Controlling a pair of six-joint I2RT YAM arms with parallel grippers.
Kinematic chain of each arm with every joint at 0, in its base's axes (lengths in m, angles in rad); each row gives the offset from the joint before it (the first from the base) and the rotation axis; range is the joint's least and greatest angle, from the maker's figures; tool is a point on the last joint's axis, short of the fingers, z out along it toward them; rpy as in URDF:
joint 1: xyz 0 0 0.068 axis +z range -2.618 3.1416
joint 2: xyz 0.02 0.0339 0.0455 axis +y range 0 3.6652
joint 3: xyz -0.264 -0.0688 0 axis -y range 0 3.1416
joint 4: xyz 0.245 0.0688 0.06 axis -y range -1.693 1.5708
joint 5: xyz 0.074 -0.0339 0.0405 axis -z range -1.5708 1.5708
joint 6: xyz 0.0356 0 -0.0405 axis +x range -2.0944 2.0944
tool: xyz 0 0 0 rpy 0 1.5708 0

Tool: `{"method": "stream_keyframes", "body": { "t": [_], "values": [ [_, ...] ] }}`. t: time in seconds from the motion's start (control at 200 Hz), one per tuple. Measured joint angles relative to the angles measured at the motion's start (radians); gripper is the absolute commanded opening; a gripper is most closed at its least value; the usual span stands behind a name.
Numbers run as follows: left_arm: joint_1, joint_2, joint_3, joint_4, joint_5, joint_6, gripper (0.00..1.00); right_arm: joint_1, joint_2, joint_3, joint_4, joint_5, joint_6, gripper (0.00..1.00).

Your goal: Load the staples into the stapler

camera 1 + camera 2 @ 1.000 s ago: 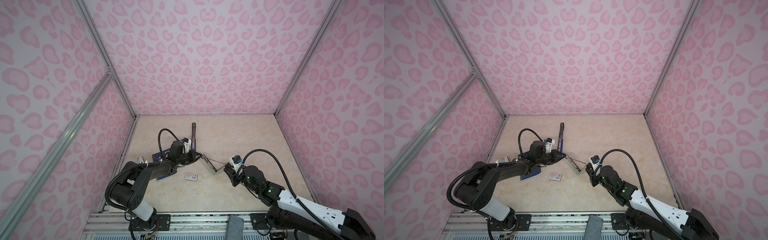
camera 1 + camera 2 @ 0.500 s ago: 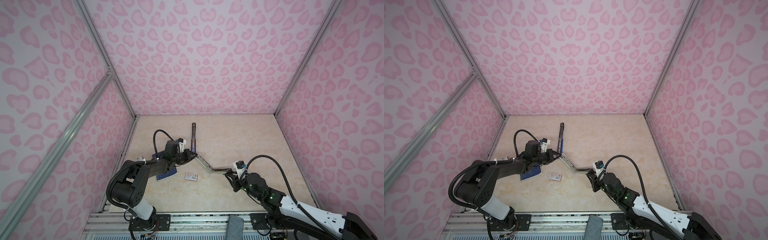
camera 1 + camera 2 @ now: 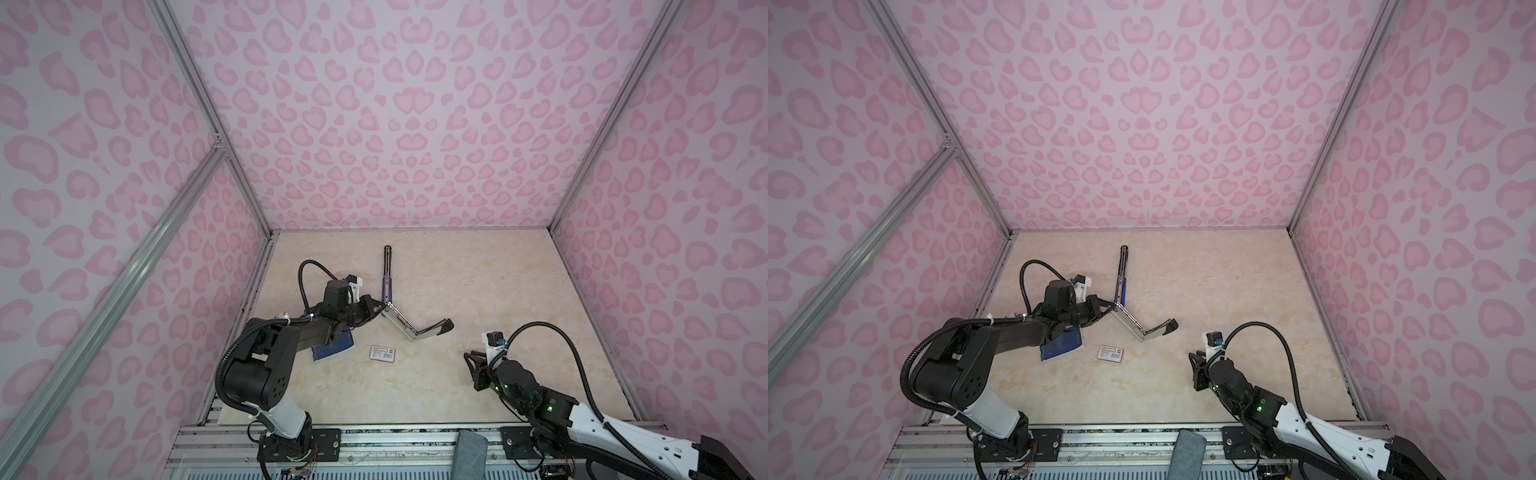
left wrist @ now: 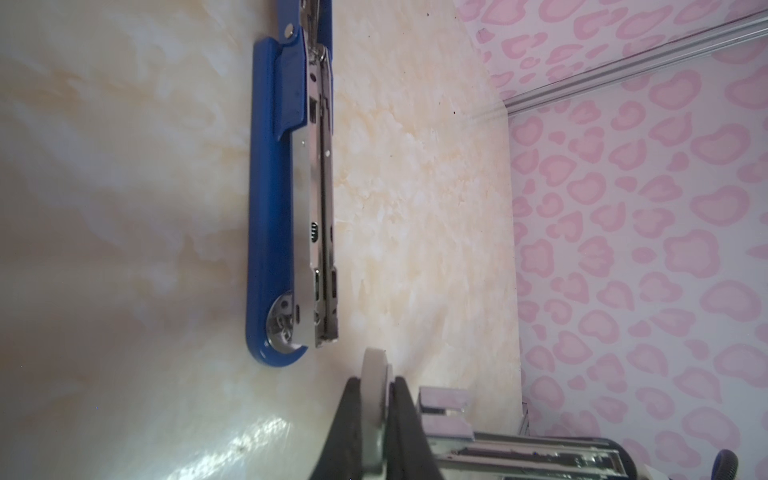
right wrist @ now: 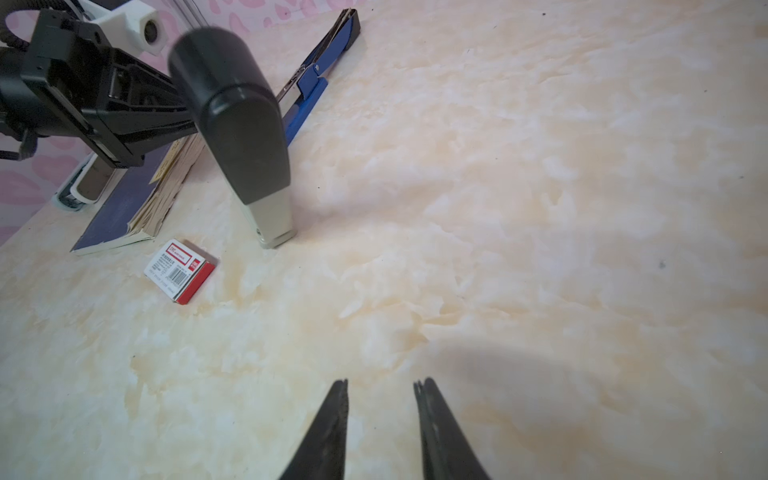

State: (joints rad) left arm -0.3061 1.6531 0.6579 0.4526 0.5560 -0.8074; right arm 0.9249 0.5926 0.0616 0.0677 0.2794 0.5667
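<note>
The stapler is held unfolded above mid-table. A separate blue stapler lies behind it, toward the back wall, and the held one's silver magazine and black-handled cover form a V. My left gripper is shut on the stapler's pale metal end away from the hinge. The staples' small white box with a red label lies closed in front of the stapler. My right gripper hangs open and empty at the front right, apart from the cover.
A dark blue booklet lies partly under my left arm, left of the box. Pink patterned walls enclose the marble tabletop on three sides. A grey pad rests on the front rail.
My right gripper has let go of the stapler's cover and drawn back toward the front right. The cover now stands swung out to the right. The left gripper keeps its hold.
</note>
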Motion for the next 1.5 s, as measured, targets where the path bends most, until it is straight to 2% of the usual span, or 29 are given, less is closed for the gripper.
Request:
{"method": "stream_keyframes", "body": {
  "t": [0.23, 0.4, 0.605, 0.765, 0.97, 1.19, 1.5],
  "values": [
    [0.0, 0.0, -0.01, 0.021, -0.006, -0.003, 0.04, 0.003, -0.047, 0.016, -0.072, 0.061, 0.024, 0.38],
    [-0.008, -0.021, -0.015, 0.018, -0.014, 0.004, 0.04, 0.003, -0.011, 0.138, -0.114, 0.071, -0.019, 0.45],
    [-0.017, -0.028, -0.019, 0.017, -0.023, 0.005, 0.04, -0.023, 0.158, 0.347, -0.124, 0.032, -0.093, 0.47],
    [-0.026, -0.029, -0.019, 0.021, -0.037, 0.005, 0.04, -0.108, 0.312, 0.466, -0.128, -0.048, -0.117, 0.45],
    [-0.03, -0.032, -0.019, 0.024, -0.043, 0.004, 0.04, -0.126, 0.467, 0.575, -0.132, -0.14, -0.14, 0.41],
    [-0.032, -0.032, -0.019, 0.024, -0.049, 0.0, 0.04, -0.129, 0.542, 0.57, -0.143, -0.179, -0.133, 0.32],
    [-0.032, -0.015, -0.019, 0.053, -0.059, -0.007, 0.04, -0.13, 0.45, 0.388, -0.122, -0.193, -0.067, 0.3]
  ]
}}
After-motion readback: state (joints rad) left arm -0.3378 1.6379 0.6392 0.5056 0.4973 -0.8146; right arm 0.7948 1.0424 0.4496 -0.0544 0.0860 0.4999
